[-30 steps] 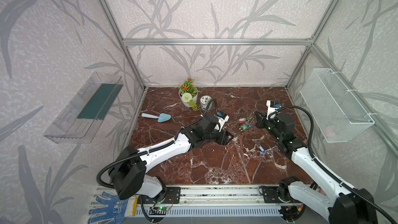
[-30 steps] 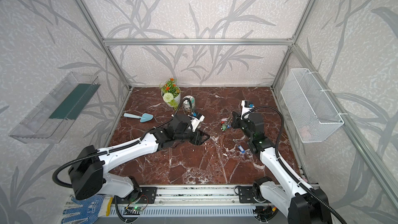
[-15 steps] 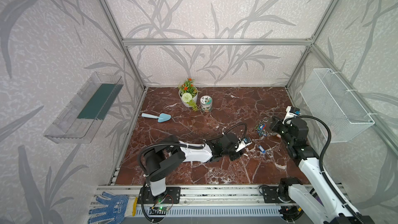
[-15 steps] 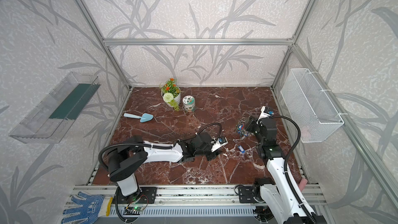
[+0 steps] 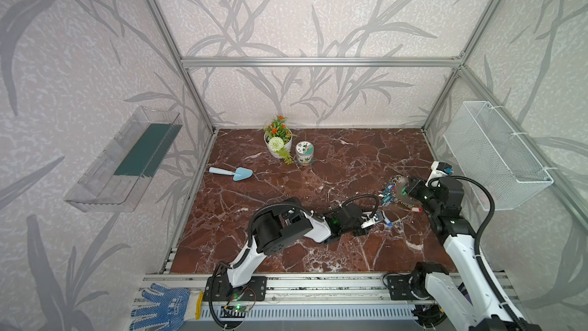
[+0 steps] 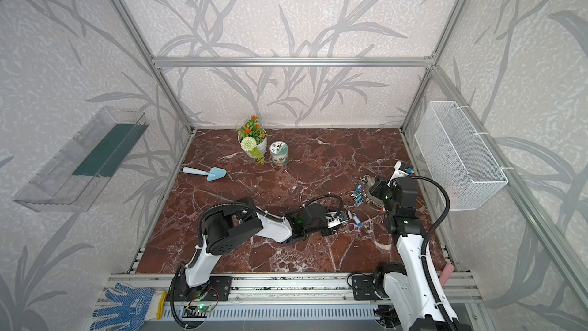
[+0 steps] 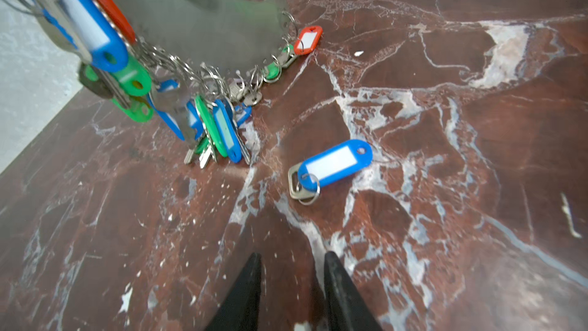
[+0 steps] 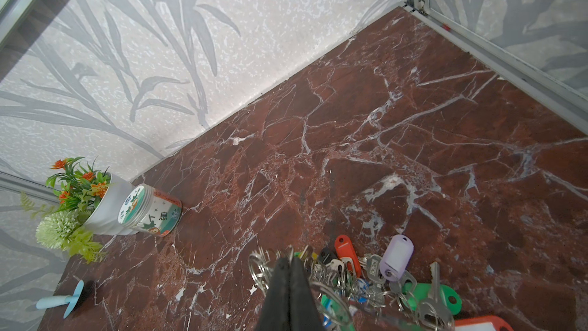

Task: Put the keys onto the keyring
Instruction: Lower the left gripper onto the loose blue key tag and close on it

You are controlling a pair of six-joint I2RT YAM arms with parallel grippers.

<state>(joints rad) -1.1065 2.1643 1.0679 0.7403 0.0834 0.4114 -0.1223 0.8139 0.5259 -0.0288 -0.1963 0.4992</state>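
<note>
The keyring [image 7: 206,23], a grey metal plate, is tilted up off the marble floor with my right gripper [image 8: 289,259] shut on its ringed edge. From it hang several keys with blue, green and red tags [image 7: 222,128]. A lilac tag [image 8: 397,251] and a red tag [image 8: 346,246] lie beside the fingers. In both top views the keyring [image 5: 401,197] [image 6: 370,197] is at the right. One loose blue key [image 7: 334,162] [image 5: 386,220] lies flat on the floor. My left gripper [image 7: 291,257] is low and open just short of it, with nothing between its fingers.
A flower pot [image 5: 277,141] and a printed jar [image 5: 304,153] stand at the back. A light blue trowel [image 5: 234,172] lies at the left. A wire basket [image 5: 496,154] hangs on the right wall, close to the right arm. A clear shelf [image 5: 127,160] hangs on the left wall.
My left arm has swung from mid-floor towards the front right, up to the loose blue key, and its jaws have narrowed. The right gripper has carried the keyring further right.
</note>
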